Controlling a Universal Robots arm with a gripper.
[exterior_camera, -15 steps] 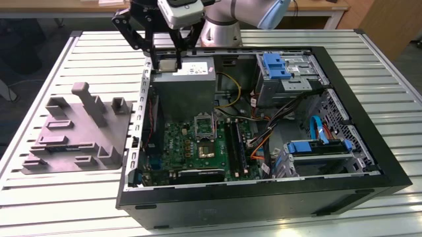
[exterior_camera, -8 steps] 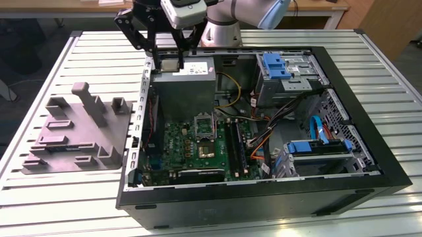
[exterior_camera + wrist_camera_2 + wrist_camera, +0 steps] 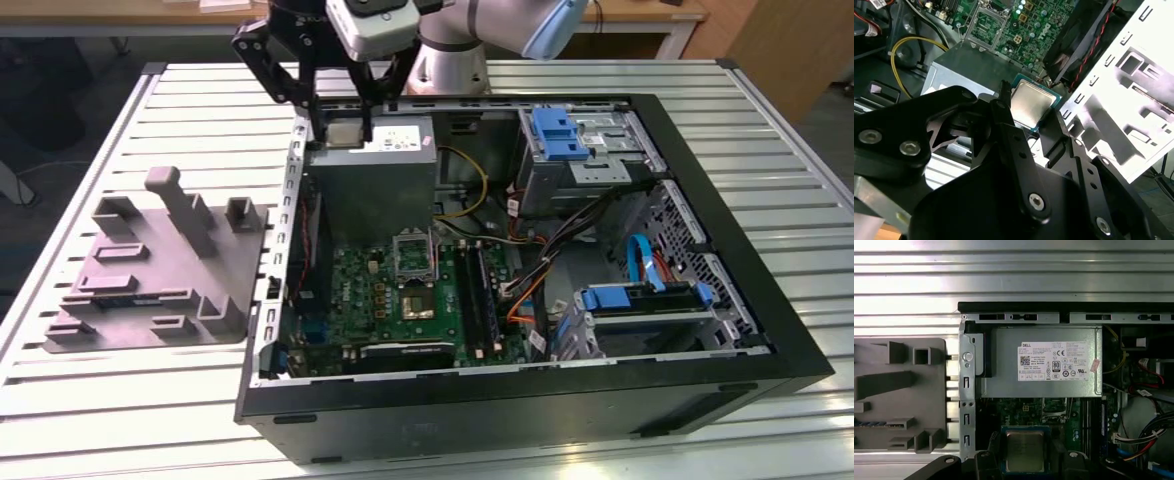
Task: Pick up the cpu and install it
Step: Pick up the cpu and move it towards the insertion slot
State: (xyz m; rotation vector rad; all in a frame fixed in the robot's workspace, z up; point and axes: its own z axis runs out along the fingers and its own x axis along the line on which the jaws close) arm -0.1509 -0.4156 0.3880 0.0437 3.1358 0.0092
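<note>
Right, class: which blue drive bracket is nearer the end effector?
The upper blue bracket in the exterior view, beside the power supply. The end effector, gripping the cpu, is over that supply; the other bracket lies at that view's lower right.

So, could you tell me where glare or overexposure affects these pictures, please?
Second wrist view: the grey tray is blown out to white, while the cpu shows only a soft sheen. First wrist view: the table slats glare in bright bands. Exterior view: even light, little glare.
</note>
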